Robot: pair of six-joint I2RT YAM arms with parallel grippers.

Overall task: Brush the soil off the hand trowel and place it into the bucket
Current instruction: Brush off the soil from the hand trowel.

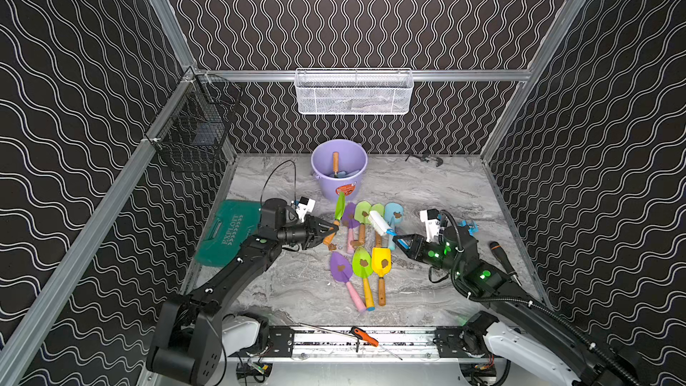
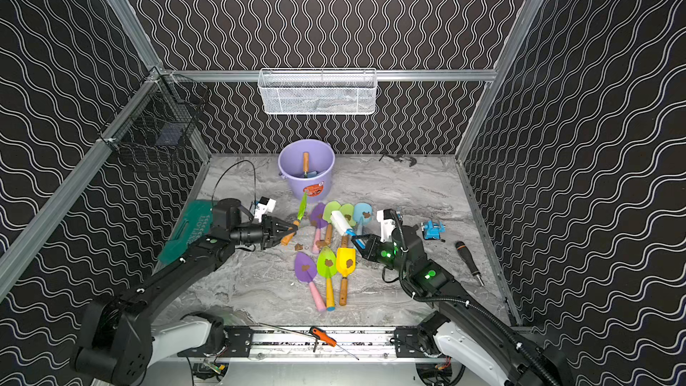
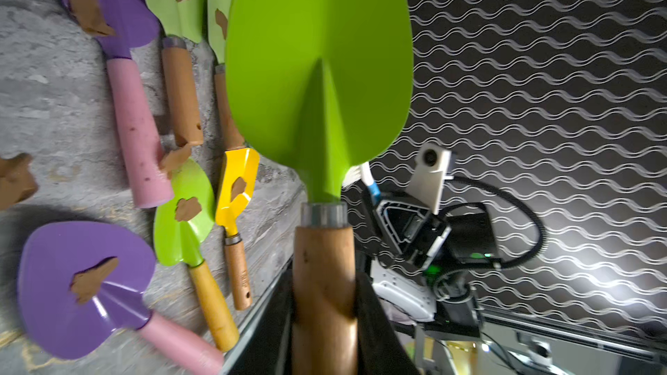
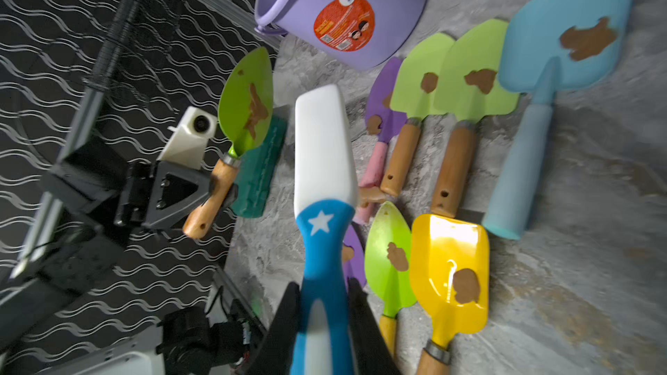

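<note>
Two tools in hand: each arm has one clamped, and the tools are apart from each other.
Left arm: the left gripper (image 1: 329,232) is clenched on the wooden handle of the green trowel (image 1: 339,209). The trowel is lifted off the table, blade on its edge, tip near the orange sticker.
Right arm: the right gripper (image 1: 399,242) is closed tight on the blue handle of the brush (image 1: 378,222). The white head hangs over the back row of trowels.
Soil: the soil (image 4: 258,110) is a brown smear on one face of the held blade. A loose clump (image 1: 331,246) lies on the table near the left gripper.
Bucket: the bucket (image 1: 324,185) is lavender and stands upright at the back, with a wooden-handled trowel (image 1: 335,163) inside.
Surface: the grey marble-look table (image 1: 427,187) carries seven more trowels in two rows, from the light blue trowel (image 1: 393,213) behind to the yellow trowel (image 1: 381,259) in front. Each has a brown clump.
Table edges: green case (image 1: 222,232), black screwdriver (image 1: 501,258), blue vise (image 2: 432,230).
Room: black walls (image 1: 371,12) with white wavy lines and a metal frame. A white mesh basket (image 1: 353,92) hangs on the back rail, a black wire basket (image 1: 193,124) on the side rail.
Hidden: the left arm covers part of the green case. The bucket wall hides most of the blade inside it. In both top views the held blade is edge-on, so its smear does not show there.
Unclear: what lies in the two baskets, and the small dark object (image 1: 427,159) at the back edge.
</note>
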